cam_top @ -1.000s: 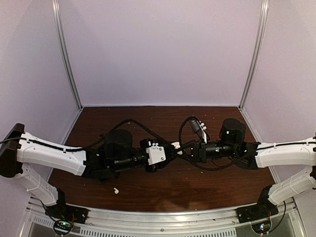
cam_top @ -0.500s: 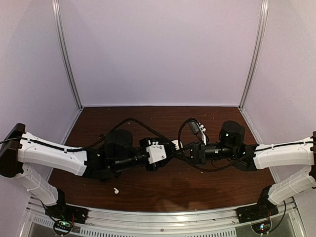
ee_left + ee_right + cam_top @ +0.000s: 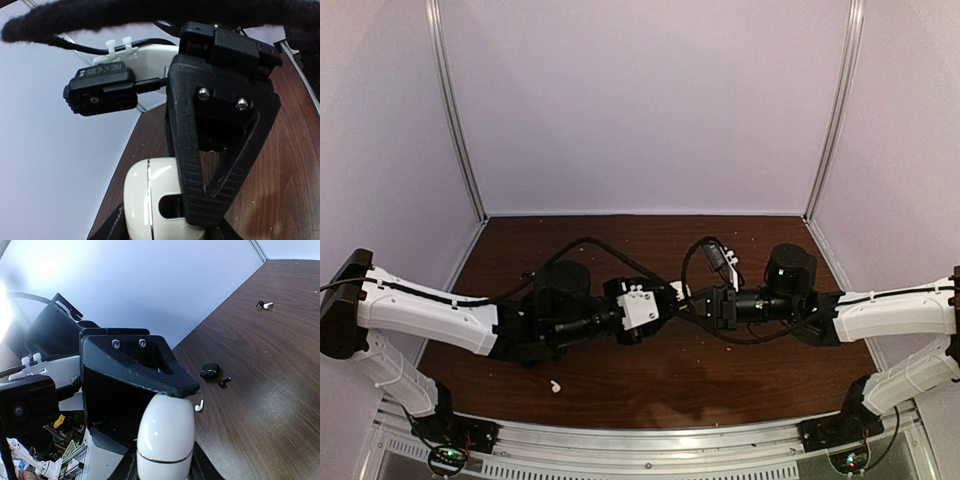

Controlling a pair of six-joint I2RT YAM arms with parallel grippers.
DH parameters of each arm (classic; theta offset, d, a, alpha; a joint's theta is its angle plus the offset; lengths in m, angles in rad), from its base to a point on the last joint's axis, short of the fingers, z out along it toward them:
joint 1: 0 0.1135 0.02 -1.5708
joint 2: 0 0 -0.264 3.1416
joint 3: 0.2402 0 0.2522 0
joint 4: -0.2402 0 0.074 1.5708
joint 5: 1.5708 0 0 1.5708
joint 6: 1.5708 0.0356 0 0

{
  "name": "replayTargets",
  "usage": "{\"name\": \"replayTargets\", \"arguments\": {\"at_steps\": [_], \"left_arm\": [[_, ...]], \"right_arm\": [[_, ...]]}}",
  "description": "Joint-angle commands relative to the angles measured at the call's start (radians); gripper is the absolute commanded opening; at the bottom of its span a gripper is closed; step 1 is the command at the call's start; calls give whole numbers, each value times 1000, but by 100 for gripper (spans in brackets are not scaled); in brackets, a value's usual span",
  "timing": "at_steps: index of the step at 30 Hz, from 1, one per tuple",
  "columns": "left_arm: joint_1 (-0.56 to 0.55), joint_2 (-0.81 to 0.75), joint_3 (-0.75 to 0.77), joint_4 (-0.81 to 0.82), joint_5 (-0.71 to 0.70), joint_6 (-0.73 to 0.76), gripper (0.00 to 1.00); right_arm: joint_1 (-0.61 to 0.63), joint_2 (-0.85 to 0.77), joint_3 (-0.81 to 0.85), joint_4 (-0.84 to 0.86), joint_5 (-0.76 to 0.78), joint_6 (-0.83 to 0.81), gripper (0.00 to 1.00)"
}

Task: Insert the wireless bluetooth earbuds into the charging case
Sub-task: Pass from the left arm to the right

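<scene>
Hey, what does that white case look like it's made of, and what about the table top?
The white case is probably hard plastic with a glossy finish: its smooth, rounded shell carries bright highlights, and a thin gold-looking line runs along the seam. The table looks like dark brown wood or a wood-grain laminate. It shows fine streaky grain and only a soft sheen, and the look leaves open which it is.

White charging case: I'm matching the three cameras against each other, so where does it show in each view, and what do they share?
Top external: the white charging case is a small pale spot at the picture's centre, mid-table.
Left wrist: bottom centre, large and close, its right side covered by black plastic.
Right wrist: bottom centre, upright, rounded top showing.
Shared landmark: the brown wooden table.
</scene>
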Motion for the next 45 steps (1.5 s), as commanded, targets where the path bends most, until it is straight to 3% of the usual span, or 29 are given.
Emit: {"name": "replayTargets", "arguments": {"at_steps": [1, 10, 23, 32, 40, 45], "left_arm": [[5, 10, 31, 67, -9, -23, 33], [-2, 18, 30, 79, -20, -42, 32], [-3, 28, 40, 71, -22, -30, 32], [-3, 32, 44, 65, -26, -30, 32], [-4, 34, 49, 54, -25, -25, 32], [-4, 33, 50, 54, -27, -23, 32]], "right_arm": [[-2, -17, -10, 56, 30, 11, 29], [-6, -8, -41, 147, 52, 86, 28], [-13, -1, -41, 172, 45, 105, 33], [-14, 3, -40, 167, 49, 104, 30], [-13, 12, -37, 165, 53, 106, 38], [-14, 12, -36, 166, 48, 104, 30]]}}
